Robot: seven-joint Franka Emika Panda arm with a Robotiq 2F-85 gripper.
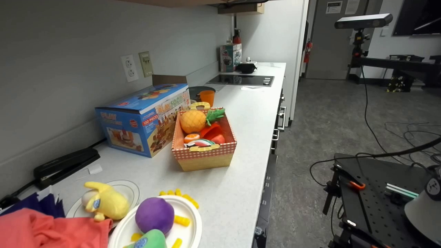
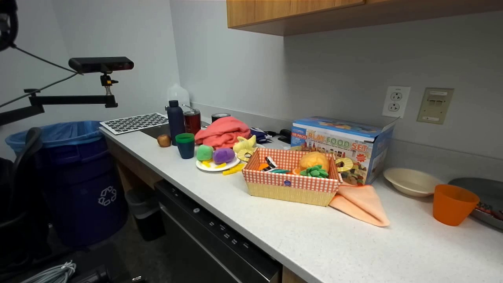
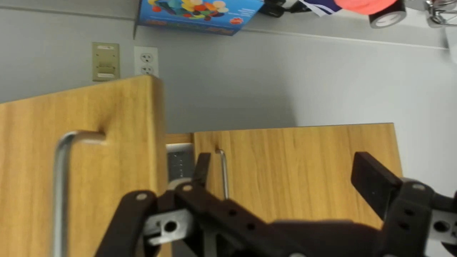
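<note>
Wrist picture inverted: play food box (image 3: pixel 203 18) at the top, wall, then cabinet fronts below. End effector (image 3: pixel 284 160) has its fingers spread wide, nothing clamped between them; nearest things are two wooden doors. Ajar door (image 3: pixel 125 157) lies to its left in this view, standing out toward the camera, with a bar handle (image 3: pixel 61 185) whose long axis runs up and down the picture, outside the finger span. Flush door (image 3: pixel 303 160) fills the background between the fingers; its thin handle (image 3: pixel 224 171), also lengthwise up and down, sits just inside the finger (image 3: pixel 202 167) at picture left. That finger shows beside the gap between the doors; too blurred and foreshortened to tell whether it touches either. One arm only. Cabinet (image 2: pixel 298 17) overhangs the table (image 2: pixel 393 251) in an exterior view, checked basket (image 2: pixel 290 192) of toy food standing beside the box.
</note>
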